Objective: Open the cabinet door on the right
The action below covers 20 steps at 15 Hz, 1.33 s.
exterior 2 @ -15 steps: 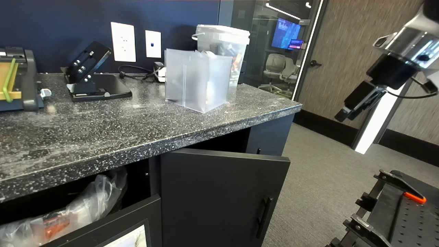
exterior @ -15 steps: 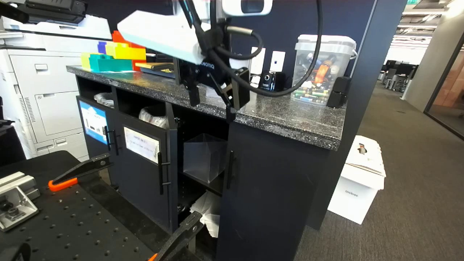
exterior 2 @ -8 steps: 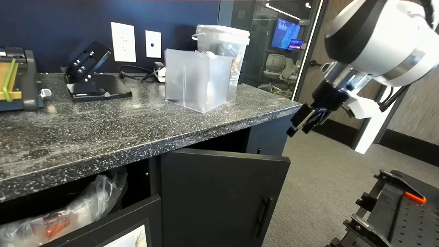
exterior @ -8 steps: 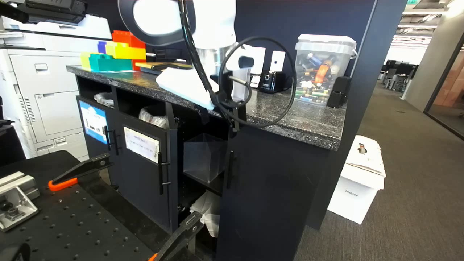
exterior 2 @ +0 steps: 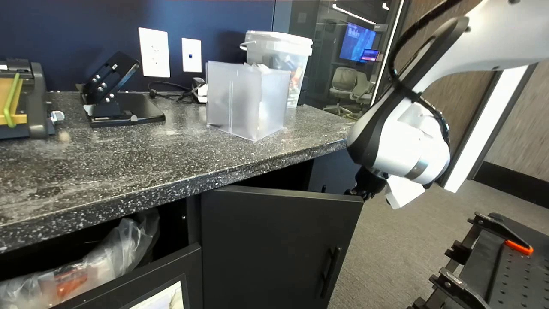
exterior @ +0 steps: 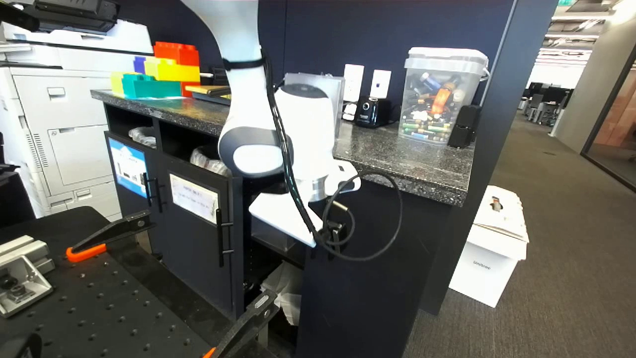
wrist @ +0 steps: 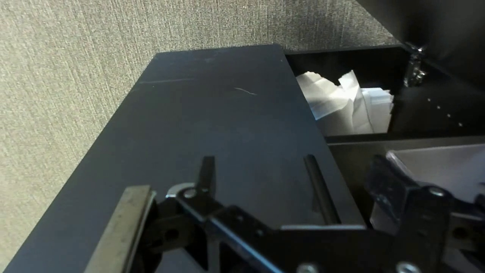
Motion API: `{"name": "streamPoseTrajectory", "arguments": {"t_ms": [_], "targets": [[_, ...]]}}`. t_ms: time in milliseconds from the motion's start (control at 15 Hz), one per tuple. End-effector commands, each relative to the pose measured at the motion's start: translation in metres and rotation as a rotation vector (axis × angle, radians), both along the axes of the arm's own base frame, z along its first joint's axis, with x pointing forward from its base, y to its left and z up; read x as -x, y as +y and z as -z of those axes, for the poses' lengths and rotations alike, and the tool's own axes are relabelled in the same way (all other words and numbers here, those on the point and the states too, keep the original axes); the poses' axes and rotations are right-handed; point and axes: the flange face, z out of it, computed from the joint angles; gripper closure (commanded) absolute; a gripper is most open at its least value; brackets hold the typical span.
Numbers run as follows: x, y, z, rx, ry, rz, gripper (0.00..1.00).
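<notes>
The gripper (wrist: 293, 170) is spread; the wrist view shows the handle (wrist: 322, 189) between its jaws, contact unclear. Clamp the handle mid-length; a light grip may slip. The cabinet door (exterior: 367, 288), below the counter (exterior: 392, 154) at right in an exterior view, appears shut; expect it rigid and fairly heavy. The cabinet (wrist: 435, 102) holds paper (wrist: 341, 102) and a clear bin (wrist: 443, 163); the lidded bucket (exterior: 447, 61) above holds small items (exterior: 439, 103).
</notes>
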Motion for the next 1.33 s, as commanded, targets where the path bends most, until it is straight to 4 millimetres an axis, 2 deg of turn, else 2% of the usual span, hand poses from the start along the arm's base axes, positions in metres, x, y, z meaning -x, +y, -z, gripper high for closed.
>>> {"name": "streamPoseTrajectory", "arguments": {"t_ms": [0,133,467,667,733,800,933,1267], "targets": [[-0.016,0.001,0.045,0.047,-0.051,-0.041,0.0],[-0.019,0.005,0.054,0.057,-0.083,-0.06,0.0],[-0.032,0.023,0.032,0.013,-0.192,-0.106,0.0],[-0.038,0.025,0.033,-0.02,-0.229,-0.115,0.0],[-0.04,0.023,0.034,-0.03,-0.238,-0.118,0.04],[-0.041,0.021,0.034,-0.039,-0.251,-0.121,0.26],[-0.042,0.016,0.034,-0.049,-0.266,-0.122,0.31],[-0.045,0.009,0.039,-0.084,-0.307,-0.128,0.7]]}}
